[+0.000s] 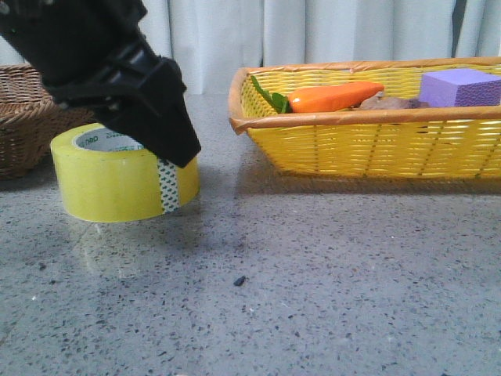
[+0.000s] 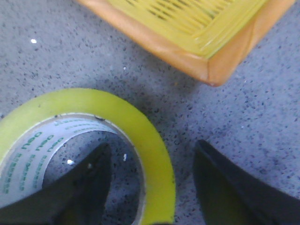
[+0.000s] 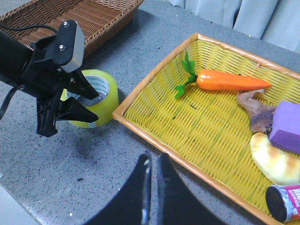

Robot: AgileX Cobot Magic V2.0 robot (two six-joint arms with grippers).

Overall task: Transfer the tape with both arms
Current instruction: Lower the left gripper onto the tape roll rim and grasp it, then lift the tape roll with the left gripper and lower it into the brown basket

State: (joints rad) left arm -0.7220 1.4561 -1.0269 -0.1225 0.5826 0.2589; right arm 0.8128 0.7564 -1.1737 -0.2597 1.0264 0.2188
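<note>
The tape (image 1: 109, 184), a wide yellow roll with a white green-printed core and a green-patterned end tab (image 1: 167, 188), lies flat on the speckled table left of the yellow basket. My left gripper (image 1: 168, 133) is over its right side. In the left wrist view the left gripper (image 2: 152, 145) is open and straddles the roll's wall (image 2: 140, 131): one finger (image 2: 86, 183) inside the core, the other finger (image 2: 225, 187) outside, neither clearly touching. My right gripper (image 3: 152, 161) is slightly open and empty, above the table beside the basket's near rim. The tape (image 3: 104, 98) also shows there.
A yellow wicker basket (image 1: 360, 145) stands at the right. It holds a carrot (image 1: 333, 95), a purple foam block (image 1: 462, 86), a bread-like piece (image 3: 274, 161) and a can (image 3: 286, 201). A brown wicker basket (image 1: 19, 125) stands behind the tape at the left. A dark speck (image 1: 239, 280) lies on the table.
</note>
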